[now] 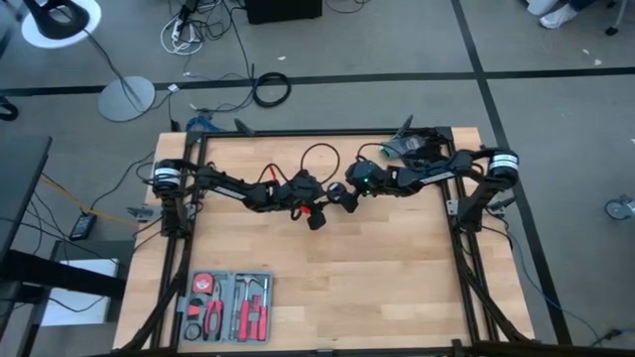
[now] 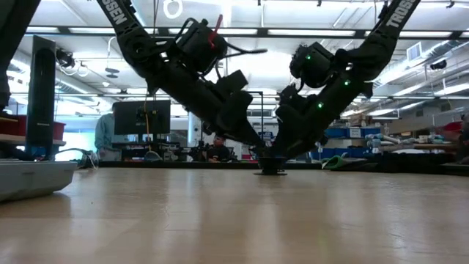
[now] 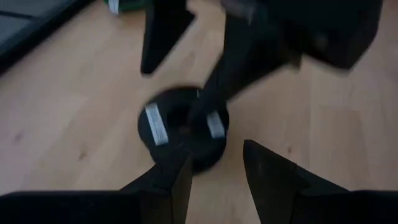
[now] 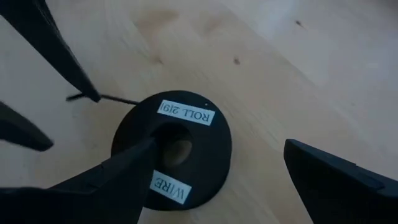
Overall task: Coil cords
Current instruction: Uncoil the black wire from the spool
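Note:
The cords' round black puck [image 4: 171, 152] lies flat on the wooden table at its middle [image 1: 318, 220], with white labels on top and a centre hole. A thin black strand [image 4: 118, 99] runs off its rim across the wood. A black cord loop [image 1: 319, 149] shows beyond the arms. My right gripper [image 4: 230, 168] is open wide over the puck, slanting down. My left gripper [image 3: 214, 171] comes from the opposite side, open, with bare wood between its fingers. One of its fingertips [image 4: 92, 94] stands at the strand, short of the puck's rim. My right gripper has one fingertip [image 4: 146, 146] in the puck's centre hole [image 4: 179, 149], slanting down from above. Its other finger [image 4: 329, 177] stands well outside the rim, clear of the puck, which lies flat on the table. My left gripper has one fingertip at the strand; I cannot tell whether it touches.
A grey tool tray [image 1: 226, 304] with red-handled tools sits at the near left, and its edge shows in the low view [image 2: 29, 180]. A dark bundle [image 1: 417, 144] lies at the far right corner. Black frame rails [image 1: 459, 213] run along the table's sides.

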Tool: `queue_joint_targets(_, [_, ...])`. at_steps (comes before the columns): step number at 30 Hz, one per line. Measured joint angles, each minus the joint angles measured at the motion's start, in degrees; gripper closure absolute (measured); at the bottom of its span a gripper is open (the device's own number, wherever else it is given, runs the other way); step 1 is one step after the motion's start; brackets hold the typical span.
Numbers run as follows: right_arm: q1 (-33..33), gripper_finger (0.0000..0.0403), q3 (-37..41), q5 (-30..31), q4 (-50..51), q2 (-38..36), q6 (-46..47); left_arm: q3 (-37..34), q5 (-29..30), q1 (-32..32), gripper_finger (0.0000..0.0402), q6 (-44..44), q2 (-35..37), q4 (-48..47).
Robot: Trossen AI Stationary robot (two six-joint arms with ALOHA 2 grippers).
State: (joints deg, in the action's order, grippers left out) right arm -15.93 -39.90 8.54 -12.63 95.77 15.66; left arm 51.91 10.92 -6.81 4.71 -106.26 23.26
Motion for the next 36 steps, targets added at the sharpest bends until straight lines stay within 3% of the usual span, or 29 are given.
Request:
queue_joint_targets(13, [-1.2,0.0051,-0.9,-1.7,1.2,-0.3,-0.3,-0.1,3.9,-0.1,0.0254,-1.5,-0.1,-3.3])
queue_joint_targets(22, [-1.2,0.0051,-0.9,-1.7,0.9,-0.2,-0.3,-0.1,2.5,-0.4,0.0259,-1.5,-0.1,-2.9])
queue_joint_targets(33, [-1.1,0.0051,-0.9,-1.7,0.4,-0.2,-0.2,0.0,1.3,-0.4,0.0389,-1.1,-3.8,0.1])
queue_joint_targets(36, [-1.1,0.0051,-0.9,-1.7,0.5,-0.2,-0.3,-0.1,2.2,-0.4,0.0397,0.2,-3.5,0.1])
